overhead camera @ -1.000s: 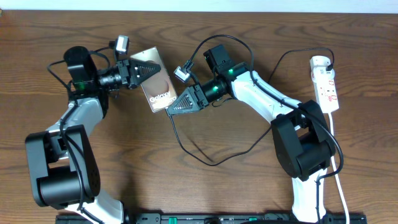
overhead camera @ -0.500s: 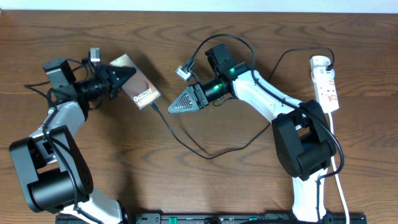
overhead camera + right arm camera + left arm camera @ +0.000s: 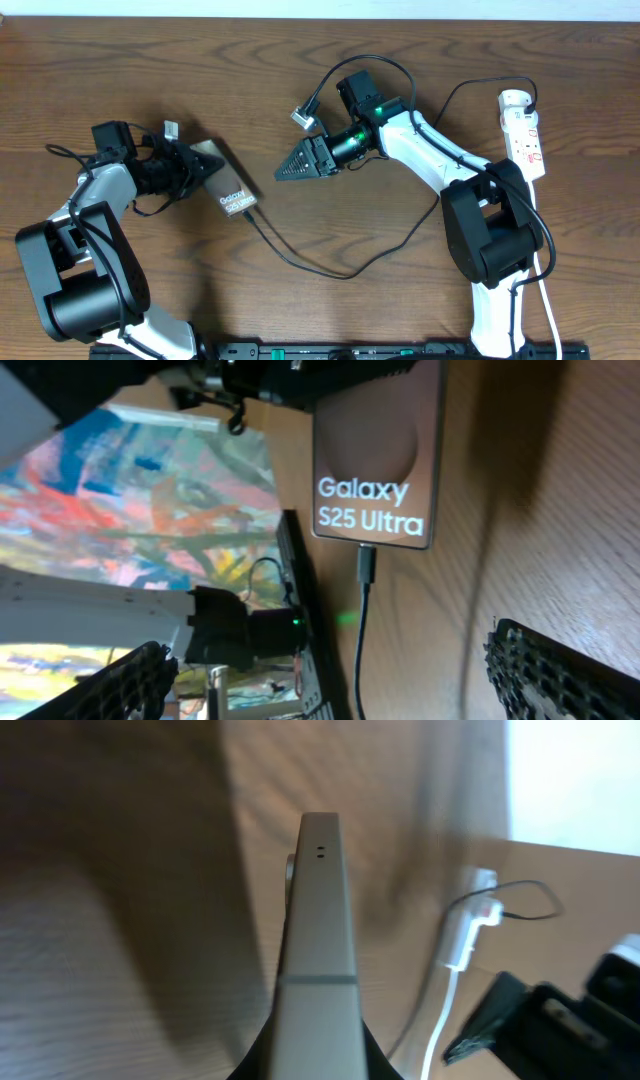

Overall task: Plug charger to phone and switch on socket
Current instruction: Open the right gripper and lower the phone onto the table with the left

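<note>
overhead: l gripper (image 3: pixel 193 166) clamps phone (image 3: pixel 224 180): stiff, glossy, prob slippery, hold long edges; r gripper (image 3: pixel 285 172) agape, empty.

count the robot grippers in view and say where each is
2. The left gripper is on the left side, shut on the phone; the right gripper stands open near the middle, holding nothing.

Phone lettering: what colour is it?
White lettering on the grey-brown phone; clearest in the right wrist view.
</note>
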Controlling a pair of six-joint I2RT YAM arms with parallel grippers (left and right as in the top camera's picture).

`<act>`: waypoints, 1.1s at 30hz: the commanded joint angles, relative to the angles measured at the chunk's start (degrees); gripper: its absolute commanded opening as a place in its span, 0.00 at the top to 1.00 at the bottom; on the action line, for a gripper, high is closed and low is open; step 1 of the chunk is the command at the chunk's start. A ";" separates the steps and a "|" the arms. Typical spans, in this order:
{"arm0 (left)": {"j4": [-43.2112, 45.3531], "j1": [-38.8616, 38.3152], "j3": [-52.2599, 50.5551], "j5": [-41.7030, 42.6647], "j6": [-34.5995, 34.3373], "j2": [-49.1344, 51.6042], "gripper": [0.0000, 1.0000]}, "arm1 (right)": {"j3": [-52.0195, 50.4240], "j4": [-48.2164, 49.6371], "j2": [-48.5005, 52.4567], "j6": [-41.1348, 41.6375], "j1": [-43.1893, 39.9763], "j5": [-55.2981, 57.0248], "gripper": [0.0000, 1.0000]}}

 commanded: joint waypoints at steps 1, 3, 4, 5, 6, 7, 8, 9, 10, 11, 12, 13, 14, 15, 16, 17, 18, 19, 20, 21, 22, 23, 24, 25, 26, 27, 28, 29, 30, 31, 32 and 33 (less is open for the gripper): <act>-3.23 0.07 0.55 -5.84 5.11 -0.31 0.93 | 0.63 -1.51 -0.35 -1.99 -0.61 2.75 0.01; -4.96 0.09 0.55 -8.37 6.19 -0.31 0.93 | 0.63 -1.95 -0.35 -2.58 -0.59 2.84 0.01; -5.57 0.09 0.55 -9.84 6.19 -0.31 0.93 | 0.63 -1.99 -0.35 -2.71 -0.59 2.82 0.01; -6.12 0.09 0.52 -11.21 6.36 -0.31 0.93 | 0.63 -1.97 -0.35 -2.73 -0.59 2.82 0.01; -6.54 0.09 0.52 -12.28 6.54 -0.31 0.93 | 0.63 -1.97 -0.35 -2.73 -0.61 2.82 0.01; -6.80 0.09 0.52 -12.90 6.58 -0.31 0.93 | 0.63 -1.97 -0.35 -2.73 -0.61 2.82 0.01; -6.95 0.09 0.52 -12.96 6.58 -0.31 0.93 | 0.63 -1.97 -0.35 -2.73 -0.61 2.84 0.01; -6.99 0.09 0.48 -12.96 6.56 -0.31 0.93 | 0.63 -1.99 -0.35 -2.73 -0.61 2.84 0.01; -6.97 0.09 0.44 -12.96 6.56 -0.31 0.93 | 0.63 -2.12 -0.35 -2.78 -0.61 2.84 0.01; -6.97 0.09 0.42 -12.96 6.56 -0.31 0.93 | 0.63 -2.16 -0.35 -2.80 -0.61 2.84 0.01; -6.97 0.09 0.35 -12.96 6.56 -0.31 0.93 | 0.63 -2.36 -0.35 -2.95 -0.61 2.82 0.01; -6.97 0.09 0.26 -13.05 6.56 -0.31 0.93 | 0.63 -2.40 -0.35 -2.95 -0.59 2.82 0.01; -7.17 0.07 0.15 -13.92 6.54 -0.31 0.93 | 0.63 -2.45 -0.35 -2.95 -0.59 2.82 0.01; -7.41 0.07 -0.02 -15.30 6.54 -0.31 0.93 | 0.63 -2.58 -0.35 -2.95 -0.59 2.82 0.01; -7.58 0.09 -0.28 -16.09 6.54 -0.31 0.93 | 0.63 -2.58 -0.35 -2.95 -0.59 2.82 0.01; -7.78 0.09 -0.57 -16.61 6.56 -0.31 0.93 | 0.63 -2.58 -0.35 -2.95 -0.59 2.82 0.01; -7.96 0.09 -0.81 -16.92 6.56 -0.31 0.93 | 0.63 -2.56 -0.35 -2.95 -0.59 2.82 0.01; -8.00 0.09 -1.11 -17.03 6.58 -0.31 0.93 | 0.63 -2.58 -0.35 -2.95 -0.59 2.82 0.01; -7.98 0.09 -1.42 -17.03 6.56 -0.31 0.93 | 0.63 -2.58 -0.35 -2.95 -0.59 2.82 0.01; -7.98 0.09 -1.86 -17.03 6.58 -0.31 0.93 | 0.63 -2.60 -0.35 -2.95 -0.59 2.82 0.01; -7.89 0.09 -2.08 -17.03 6.58 -0.31 0.93 | 0.63 -2.62 -0.35 -2.95 -0.59 2.82 0.01; -7.85 0.09 -2.25 -17.03 6.58 -0.31 0.93 | 0.63 -2.62 -0.35 -2.95 -0.59 2.82 0.01; -7.78 0.09 -2.38 -17.05 6.58 -0.31 0.93 | 0.63 -2.62 -0.35 -2.95 -0.59 2.82 0.01; -7.78 0.09 -2.49 -17.09 6.56 -0.31 0.93 | 0.63 -2.64 -0.35 -2.95 -0.59 2.82 0.01; -7.80 0.09 -2.58 -17.33 6.56 -0.31 0.93 | 0.63 -2.67 -0.35 -2.95 -0.55 2.82 0.01; -7.80 0.09 -2.67 -17.42 6.56 -0.31 0.93 | 0.63 -2.71 -0.35 -2.95 -0.55 2.82 0.01; -7.80 0.09 -2.78 -17.42 6.56 -0.31 0.93 | 0.63 -2.80 -0.35 -2.95 -0.55 2.82 0.01; -7.82 0.09 -2.89 -17.42 6.56 -0.31 0.93 | 0.63 -2.86 -0.35 -2.95 -0.55 2.82 0.01; -7.82 0.09 -2.99 -17.42 6.56 -0.31 0.93 | 0.63 -2.99 -0.35 -2.95 -0.55 2.82 0.01; -7.82 0.09 -3.06 -17.40 6.56 -0.31 0.92 | 0.63 -3.02 -0.35 -2.95 -0.55 2.82 0.01; -7.80 0.09 -3.10 -17.40 6.56 -0.31 0.92 | 0.63 -2.99 -0.35 -2.95 -0.55 2.82 0.01; -7.80 0.09 -3.10 -17.40 6.56 -0.31 0.92 | 0.63 -3.02 -0.35 -2.95 -0.55 2.80 0.01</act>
